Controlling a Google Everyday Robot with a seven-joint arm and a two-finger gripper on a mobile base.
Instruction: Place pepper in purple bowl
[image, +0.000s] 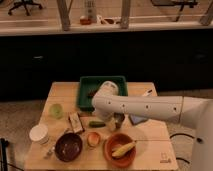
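Observation:
The pepper (97, 124) is a slim dark green piece lying flat on the wooden table (150, 135), just in front of the green tray. The purple bowl (68, 146) sits at the front left and looks empty. My gripper (117, 122) hangs from the white arm (145, 107), which reaches in from the right. The gripper points down at the table, just right of the pepper and behind the orange bowl. The pepper lies apart from the purple bowl, behind it and to its right.
An orange bowl (120, 149) holds a yellow corn-like piece (123, 148). A green tray (102, 90) stands at the back. A pale green cup (56, 110), a white cup (39, 133), a packet (76, 122), a small orange piece (93, 138) and a blue item (136, 120) are also on the table.

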